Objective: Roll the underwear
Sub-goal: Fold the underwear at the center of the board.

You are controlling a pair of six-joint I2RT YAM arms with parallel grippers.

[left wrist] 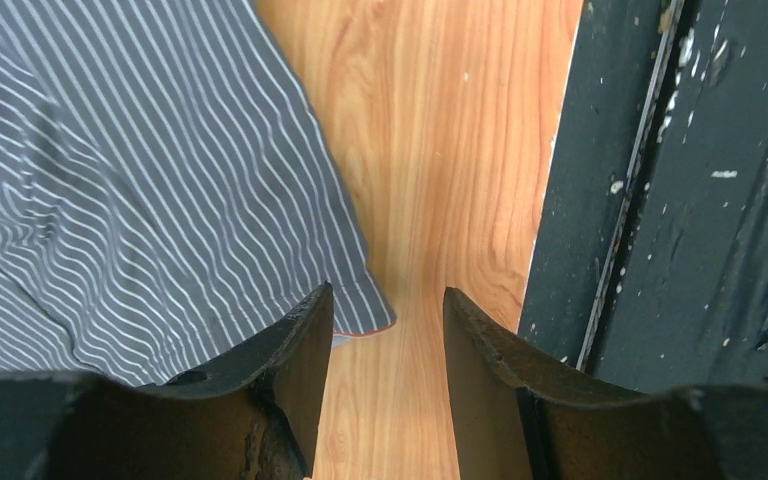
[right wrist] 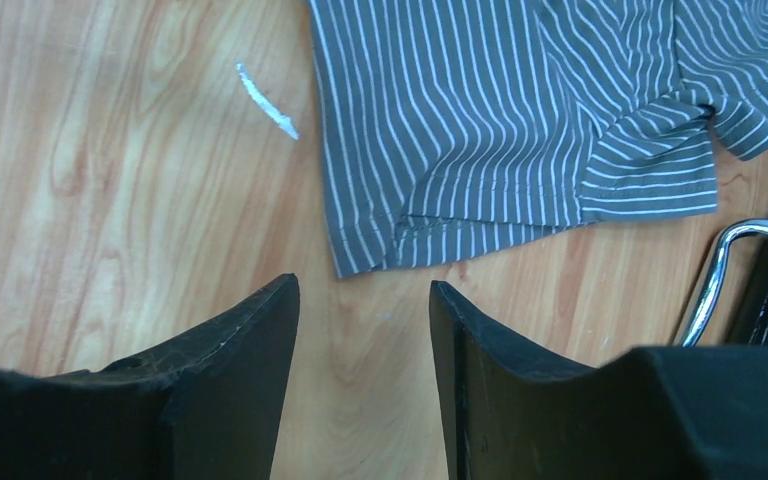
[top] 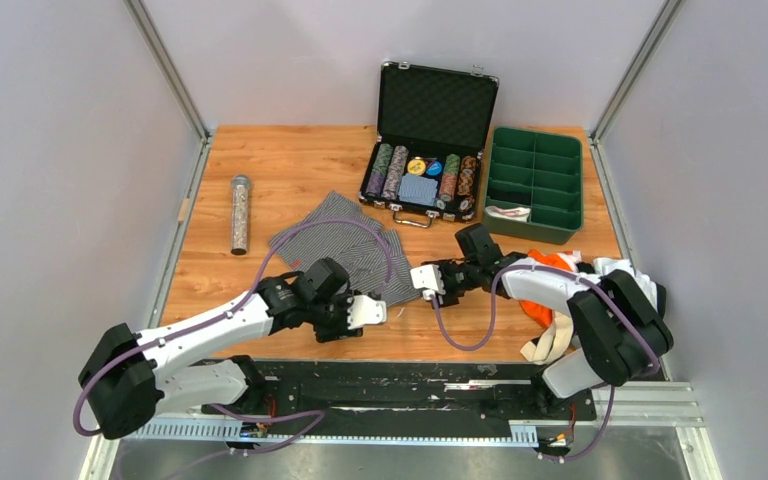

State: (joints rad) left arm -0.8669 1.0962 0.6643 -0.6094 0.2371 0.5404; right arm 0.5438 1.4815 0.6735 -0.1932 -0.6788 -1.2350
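While the pinstriped underwear is lying spread open and flat on the table, just in front of the chip case and a little to its left, nothing is being gripped by either claw. The left claw is being held at the cloth's near edge, in front of the chip case. Its fingers are being held apart, with some bare wood showing in the gap, and a hem corner of the striped cloth is reaching into that gap past one fingertip. Whether that finger is touching the cloth cannot be told.

The right claw is being held straight in front of the chip case, whose chrome handle is showing at the edge of the right wrist view. Its fingers are likewise being held apart over bare wood, just short of another hem corner, and a small white scrap is lying on the wood nearby.

A heap of orange, white and beige pieces is lying in front of the chip case and to its right, partly hidden under the right arm. A green tray is standing right beside the chip case, on its right, with a small white item in one near compartment. A patterned cylinder is lying well to the left of the chip case.
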